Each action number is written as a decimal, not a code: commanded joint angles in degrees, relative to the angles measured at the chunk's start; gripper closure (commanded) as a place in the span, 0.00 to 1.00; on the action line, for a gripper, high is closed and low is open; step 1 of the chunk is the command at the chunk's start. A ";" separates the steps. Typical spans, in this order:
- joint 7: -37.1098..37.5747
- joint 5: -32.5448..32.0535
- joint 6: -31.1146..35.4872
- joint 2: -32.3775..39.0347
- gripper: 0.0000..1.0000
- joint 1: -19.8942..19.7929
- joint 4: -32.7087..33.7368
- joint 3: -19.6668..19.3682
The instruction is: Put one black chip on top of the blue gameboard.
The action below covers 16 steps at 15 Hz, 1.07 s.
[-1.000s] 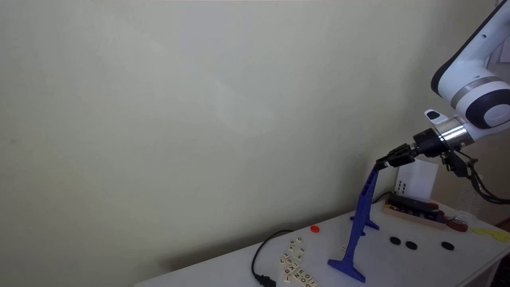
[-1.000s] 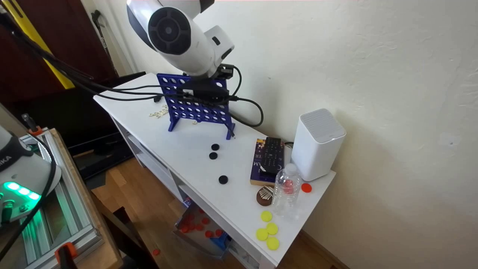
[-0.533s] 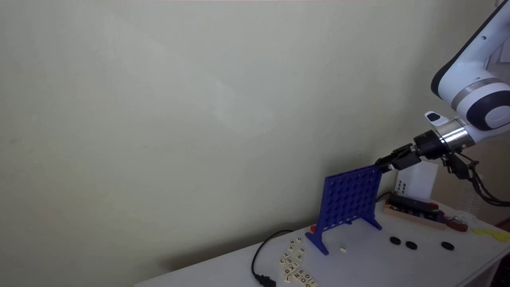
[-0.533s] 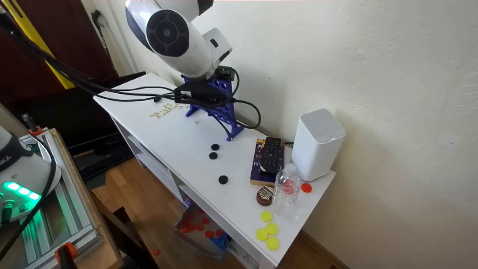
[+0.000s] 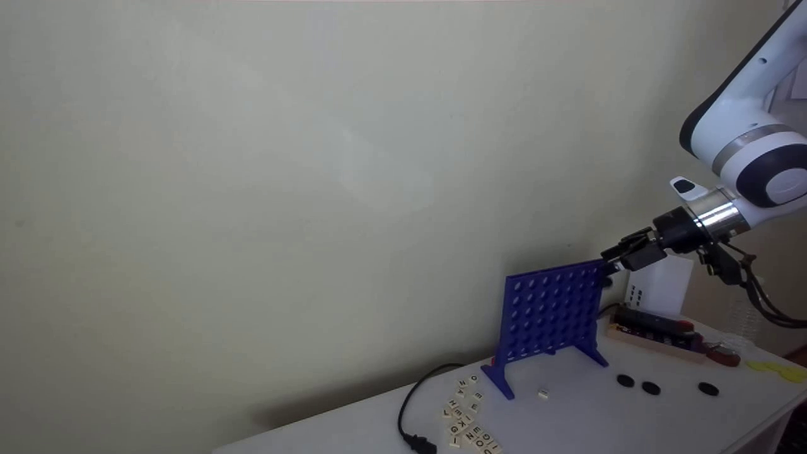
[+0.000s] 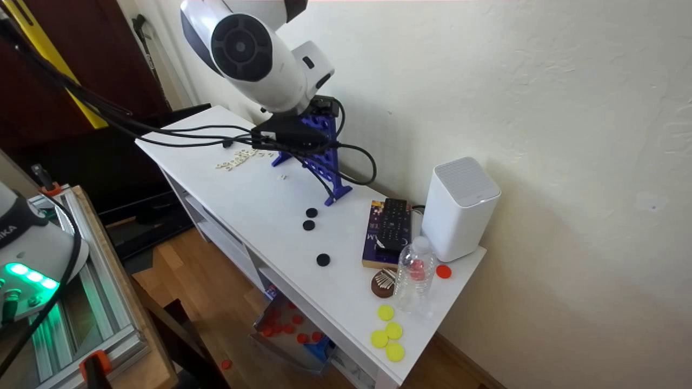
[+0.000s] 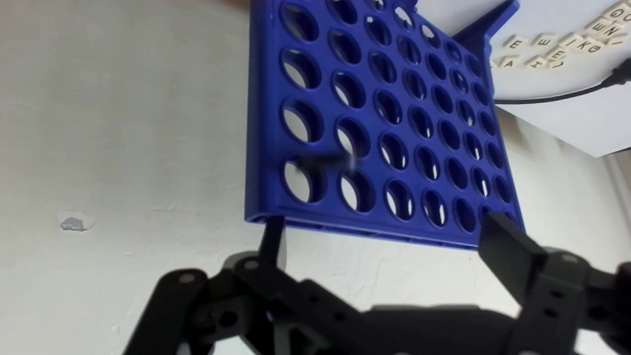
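Pale wall [image 6: 567, 135] backs the white bench [image 6: 346, 292], where the blue gameboard [image 5: 552, 310] stands upright. Its jaws spread wide and gripping nothing, the pincer [image 7: 383, 227] hangs at the top of one end of the gameboard; whether they touch, I cannot tell. From that end the gameboard's long axis runs away from the pincer. Against the gameboard's holed face, below the rim, the wrist view shows a dark blur, probably a black chip [image 7: 326, 160] in mid-air; an exterior view has a dark round spot [image 5: 607, 282] just beside the same end, perhaps the same chip. It looks to be off the face rather than over the rim, so the coming move likely means bringing a chip back above that rim.

Counted: one gameboard; three more black chips [image 6: 308, 225] on the bench past the gameboard's pincer end, two of them close together; four yellow chips [image 6: 394, 330], one bottle [image 6: 413, 286] and one white tower [image 6: 459, 216] farther out that way; one red disc [image 5: 493, 360] half hidden by the gameboard's far foot. Letter tiles [image 5: 470, 422] beyond that foot are too crowded to count.
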 commanded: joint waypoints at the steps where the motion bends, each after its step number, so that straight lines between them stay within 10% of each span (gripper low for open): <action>1: -0.69 0.13 1.04 -2.34 0.00 1.00 -1.64 -0.42; 16: 7.25 -3.16 8.19 -14.61 0.00 1.09 -8.63 -0.72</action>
